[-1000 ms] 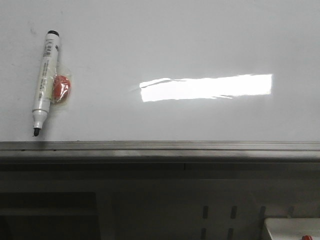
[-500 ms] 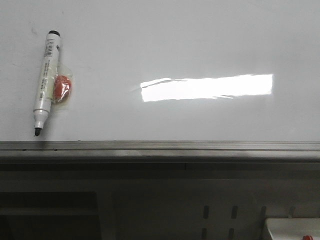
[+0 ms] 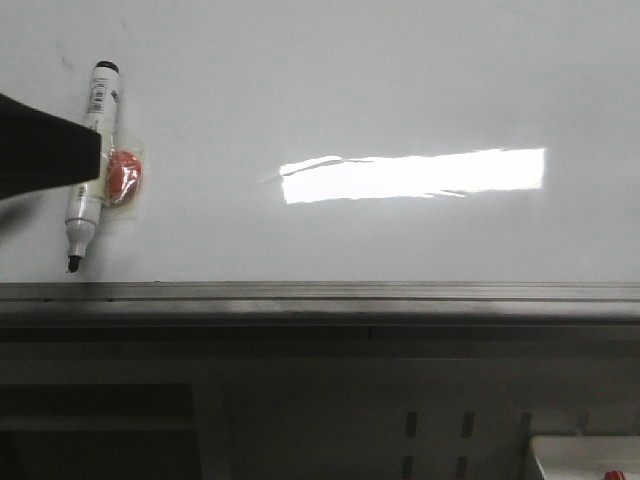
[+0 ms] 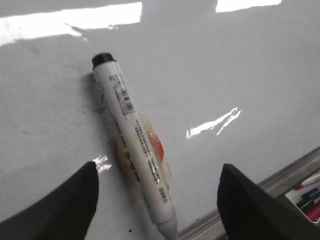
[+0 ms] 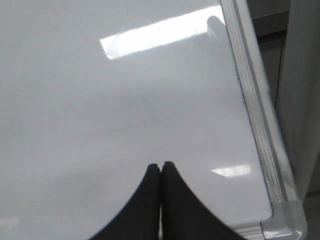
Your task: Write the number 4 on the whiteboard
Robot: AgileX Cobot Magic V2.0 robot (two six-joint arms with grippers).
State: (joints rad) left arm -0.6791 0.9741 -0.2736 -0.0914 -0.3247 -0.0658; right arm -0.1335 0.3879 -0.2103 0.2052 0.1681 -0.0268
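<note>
- Left pincer (image 4: pixel 157 200) is spread wide, holding nothing, its fingers either side of the marker (image 4: pixel 134 145).
- Right pincer (image 5: pixel 161 172) is pressed together, empty, above the whiteboard (image 5: pixel 100 125).
- Marker lies on that surface beside an orange piece (image 3: pixel 125 175), near the grey frame (image 3: pixel 320 295).
- No 4 is drawn.

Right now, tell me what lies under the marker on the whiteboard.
A red-orange round piece in clear wrap lies under the marker, sticking out at its side on the whiteboard. The part beneath the barrel is covered, so what it is stays unclear.
</note>
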